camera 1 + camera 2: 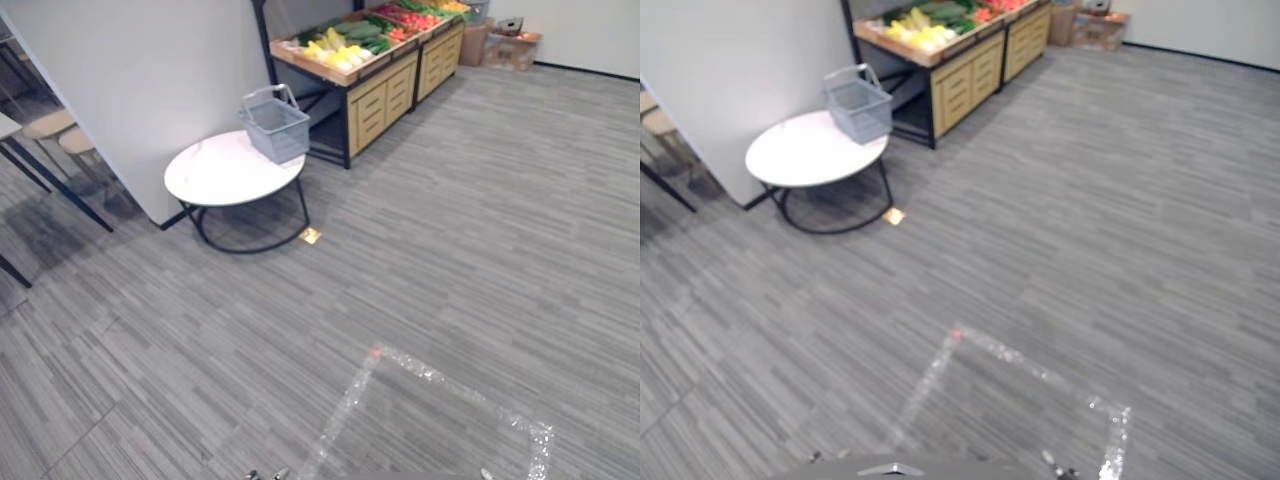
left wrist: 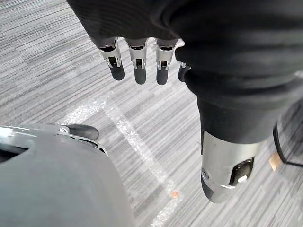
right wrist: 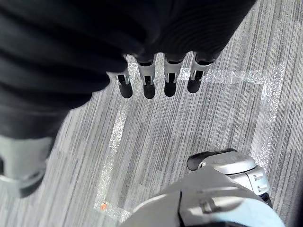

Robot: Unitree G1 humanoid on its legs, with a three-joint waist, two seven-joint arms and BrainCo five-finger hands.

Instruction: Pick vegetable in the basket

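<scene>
left hand (image 2: 137,61), right hand (image 3: 156,78) slack, empty | basket (image 1: 275,128) at 11 o'clock, well apart | I may clip table (image 1: 215,178) approaching

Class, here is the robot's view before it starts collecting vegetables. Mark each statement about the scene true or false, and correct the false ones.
1. The basket stands on the round white table. True.
2. The basket is full of vegetables. False: it looks empty; the vegetables lie on the wooden stand behind the table.
3. The left hand holds a vegetable. False: it hangs open above the floor and holds nothing.
4. The right hand is open and empty. True.
5. The table stands inside the tape outline on the floor. False: the tape lies nearer the robot, well apart from the table.
</scene>
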